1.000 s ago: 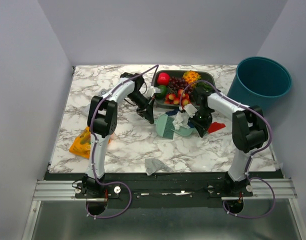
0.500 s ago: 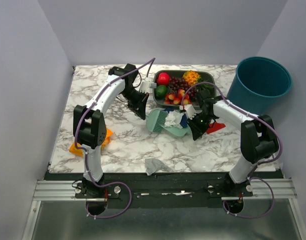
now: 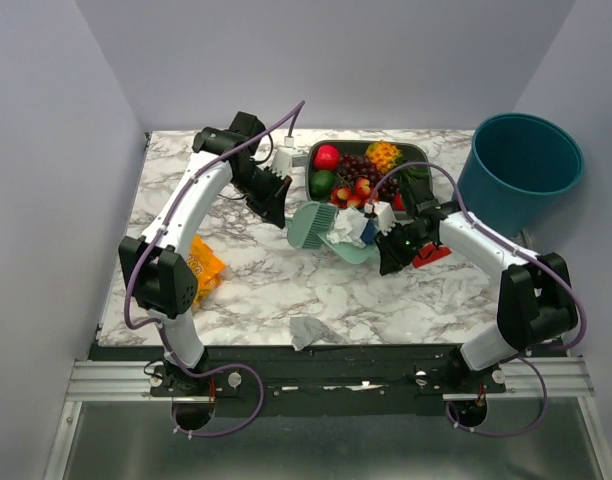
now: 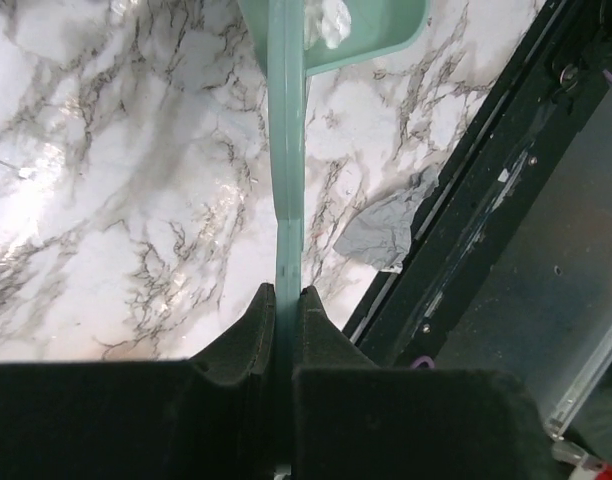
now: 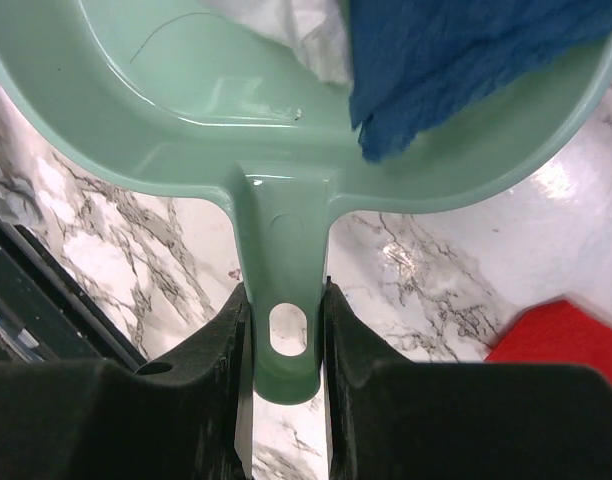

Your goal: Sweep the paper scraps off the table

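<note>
My left gripper (image 3: pixel 277 211) is shut on the handle of a pale green brush (image 3: pixel 308 225); the left wrist view shows my jaws (image 4: pixel 286 292) clamped on the thin handle (image 4: pixel 286 150). My right gripper (image 3: pixel 386 257) is shut on the handle of a pale green dustpan (image 3: pixel 352 250), seen close in the right wrist view (image 5: pixel 283 300). In the pan lie a white scrap (image 3: pixel 341 230) and a dark blue scrap (image 5: pixel 456 60). A red scrap (image 3: pixel 432 254) lies on the table (image 3: pixel 256 290) right of my right gripper. A grey scrap (image 3: pixel 310 331) lies at the front edge.
A dark tray of toy fruit (image 3: pixel 366 172) stands just behind the pan. A teal bin (image 3: pixel 526 165) stands off the table's back right corner. An orange snack bag (image 3: pixel 202 266) lies at the left by my left arm. The black front edge (image 4: pixel 456 220) is close to the grey scrap.
My left arm has swung left and back, lifting the brush, which was already at the pan's left side. The dustpan has shifted left and back; white and blue scraps now lie in it.
</note>
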{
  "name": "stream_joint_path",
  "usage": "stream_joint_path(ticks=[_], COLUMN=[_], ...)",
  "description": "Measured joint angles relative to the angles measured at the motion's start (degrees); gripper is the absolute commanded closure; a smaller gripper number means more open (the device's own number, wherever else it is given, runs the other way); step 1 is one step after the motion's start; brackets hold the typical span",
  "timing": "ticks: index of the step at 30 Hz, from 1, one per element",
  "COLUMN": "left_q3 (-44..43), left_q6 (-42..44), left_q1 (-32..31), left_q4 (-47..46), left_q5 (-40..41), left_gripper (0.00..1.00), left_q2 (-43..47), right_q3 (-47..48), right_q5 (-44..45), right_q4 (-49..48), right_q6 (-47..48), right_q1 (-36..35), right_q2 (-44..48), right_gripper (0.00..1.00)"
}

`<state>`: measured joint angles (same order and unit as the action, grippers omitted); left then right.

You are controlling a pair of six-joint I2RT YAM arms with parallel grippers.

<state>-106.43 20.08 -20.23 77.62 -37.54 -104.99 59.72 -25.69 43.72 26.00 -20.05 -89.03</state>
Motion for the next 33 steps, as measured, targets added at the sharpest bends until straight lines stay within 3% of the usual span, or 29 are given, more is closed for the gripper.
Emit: stream_joint_path(ticks=[8,22,28,33], left_q3=[-0.85,-7.3,-7.67,-6.36], left_q6=[2.91,5.62,3.34,-3.15], left_q1=[0.0,1.11,8.41,13.29], left_q4=[0.09,0.07,-1.05,-8.74], left_q5=[0.55,0.52,-2.67,-8.0], left_gripper=[1.0,1.0,1.0,1.0], left_q2=[7.15,10.03,11.23,11.93], right_q3=[-0.09,7.69,16.65,25.18], right_q5=[-0.39,-0.35,0.22,1.16], right_q4=[-2.45,1.55,7.58,13.18], right_q6=[-1.6,-1.97,-1.95,-1.99], right_q1=[0.26,2.19,4.92,9.07], right_q2=[2.89,5.75,6.95,6.8], right_gripper=[0.99,1.0,0.99,1.0])
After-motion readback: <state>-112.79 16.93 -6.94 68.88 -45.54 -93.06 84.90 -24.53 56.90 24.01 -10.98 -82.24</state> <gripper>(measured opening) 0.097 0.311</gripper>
